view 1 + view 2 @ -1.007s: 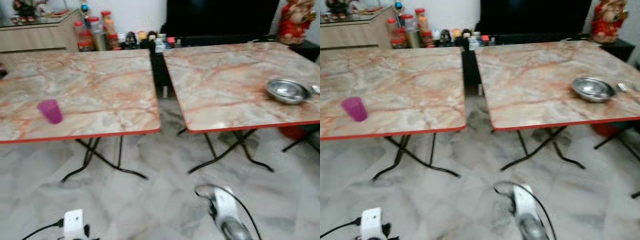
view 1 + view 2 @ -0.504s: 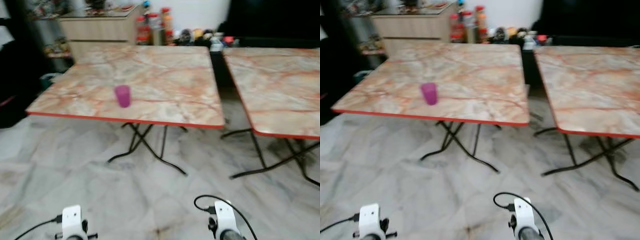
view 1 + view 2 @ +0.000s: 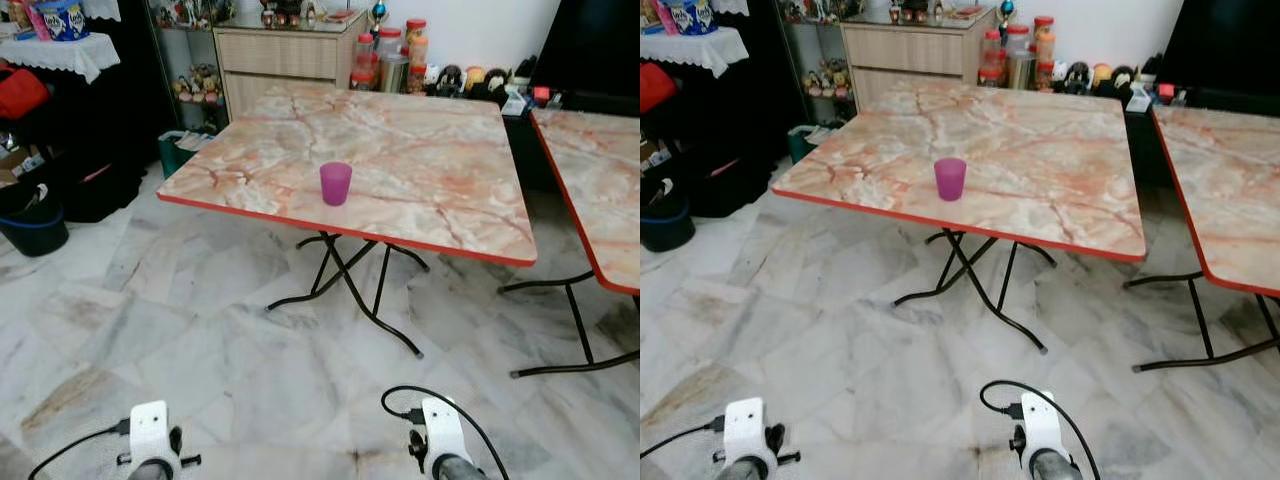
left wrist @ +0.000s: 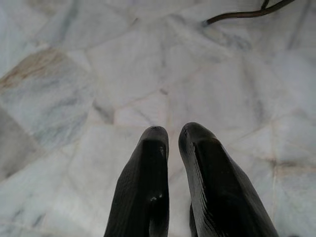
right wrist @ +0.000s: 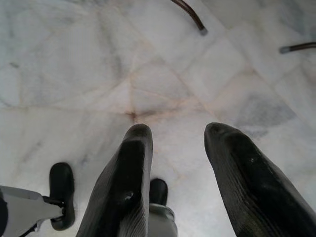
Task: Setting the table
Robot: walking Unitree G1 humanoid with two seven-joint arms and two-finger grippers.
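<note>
A purple plastic cup (image 3: 335, 183) stands upright near the front edge of a marble-patterned folding table (image 3: 430, 190) with a red rim. Both of my arms hang low at the bottom of the eye views, far from the table. In the left wrist view my left gripper (image 4: 173, 136) is shut, its two black fingers nearly touching above the floor, with nothing between them. In the right wrist view my right gripper (image 5: 177, 133) stands open over the floor tiles, holding nothing.
A second marble table (image 3: 605, 190) stands to the right with a gap between. A wooden cabinet (image 3: 290, 60) and several jars (image 3: 385, 60) line the back wall. Dark shelves, a bucket (image 3: 30, 215) and clutter sit at the left. Marble floor lies between me and the tables.
The camera has swung to the left: the steel bowl on the right table has left the picture, and the cup's table now sits in the middle. Both arms still hang low.
</note>
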